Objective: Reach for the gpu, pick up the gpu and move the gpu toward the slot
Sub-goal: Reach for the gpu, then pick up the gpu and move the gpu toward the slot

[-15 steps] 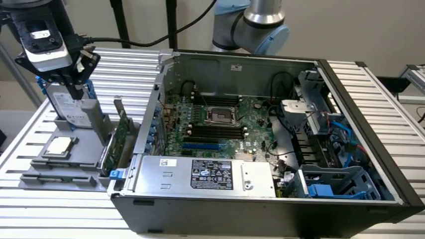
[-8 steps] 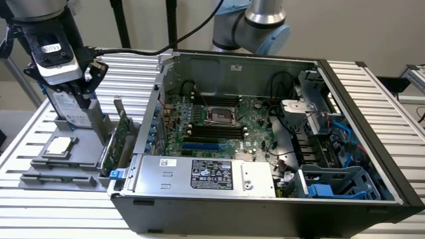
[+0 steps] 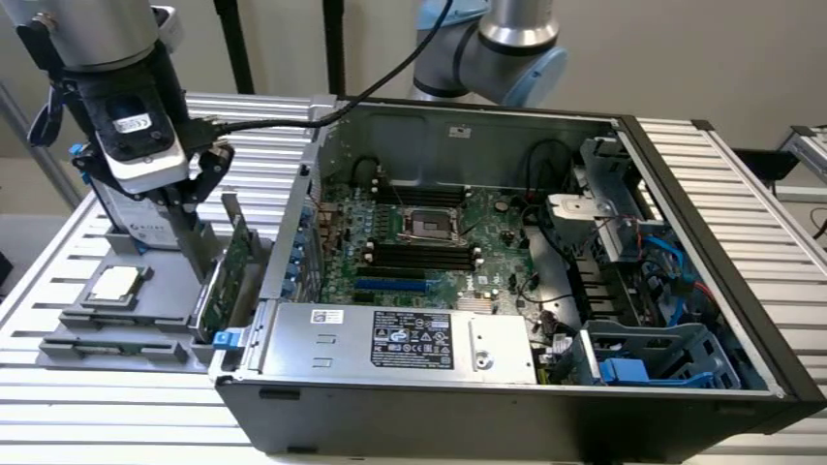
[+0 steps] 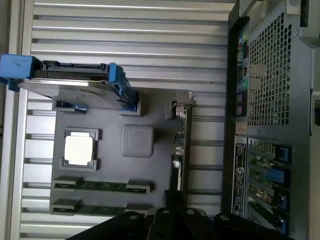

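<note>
The gpu (image 3: 238, 260) is a thin green card with a silver bracket, standing on edge in the grey holder tray (image 3: 72, 351), just outside the open computer case (image 3: 517, 407). My gripper (image 3: 197, 254) hangs over the tray, above the card, with the fingertips still higher than its top edge. In the wrist view the gpu (image 4: 180, 145) shows edge-on, and my gripper (image 4: 172, 202) lies in line with one end of it. The blue slot (image 3: 393, 286) sits on the motherboard inside the case.
A silver hard drive in a blue-tabbed frame (image 4: 70, 82) stands at one end of the tray. A small square silver chip (image 4: 79, 149) and two memory sticks (image 4: 102, 186) lie in tray (image 4: 150, 110) pockets. The case wall (image 4: 270, 100) rises close to the gpu.
</note>
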`<state>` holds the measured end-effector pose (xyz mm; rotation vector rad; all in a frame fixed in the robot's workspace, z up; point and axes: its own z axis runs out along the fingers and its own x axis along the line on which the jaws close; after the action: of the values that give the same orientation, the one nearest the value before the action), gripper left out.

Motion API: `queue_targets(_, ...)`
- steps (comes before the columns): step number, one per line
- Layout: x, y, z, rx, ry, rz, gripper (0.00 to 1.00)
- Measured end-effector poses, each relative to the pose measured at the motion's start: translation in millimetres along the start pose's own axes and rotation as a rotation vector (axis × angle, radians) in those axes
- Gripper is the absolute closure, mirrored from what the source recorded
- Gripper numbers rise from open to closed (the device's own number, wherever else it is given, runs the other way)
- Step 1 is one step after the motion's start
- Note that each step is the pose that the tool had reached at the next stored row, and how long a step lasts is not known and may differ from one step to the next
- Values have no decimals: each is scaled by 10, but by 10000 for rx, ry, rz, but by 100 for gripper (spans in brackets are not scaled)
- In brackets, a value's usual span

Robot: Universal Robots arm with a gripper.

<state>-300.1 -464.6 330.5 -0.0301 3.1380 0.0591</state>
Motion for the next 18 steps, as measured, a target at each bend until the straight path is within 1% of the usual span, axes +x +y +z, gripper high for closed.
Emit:
queue_targets(2, -84, -10, 12, 0, -1, 0, 89)
queue_targets(3, -101, -12, 12, 0, 19, 0, 89)
queue_targets(18, -101, -12, 12, -1, 21, 5, 89)
